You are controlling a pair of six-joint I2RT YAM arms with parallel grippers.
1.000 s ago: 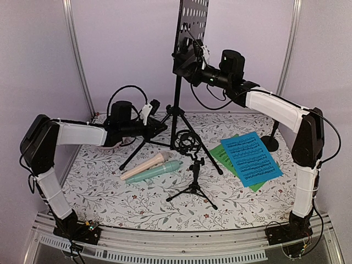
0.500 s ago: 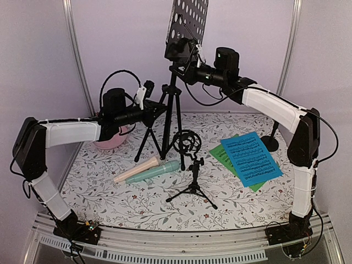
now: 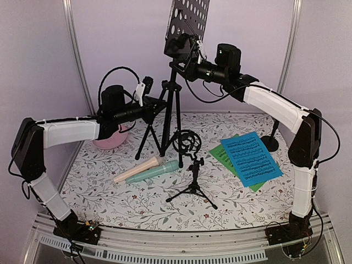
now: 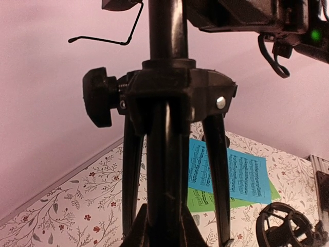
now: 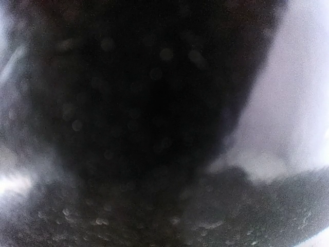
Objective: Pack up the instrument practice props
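The black perforated metal music rack (image 3: 190,16) on tripod legs is upright over the back of the floral-patterned counter (image 3: 110,192). The left fingers (image 3: 156,104) are almost fully closed on a tripod leg just below where the legs join. The right fingers (image 3: 184,50) clamp the rack's pole just below the plate, slightly apart.

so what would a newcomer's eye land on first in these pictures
The tall black music rack at the back centre, gripped by both arms: the right gripper just below the perforated plate, the left gripper on its tripod legs. Next, the bright blue sheet lying over a green sheet on the right of the floral table, and the beige microphone and mint microphone side by side.
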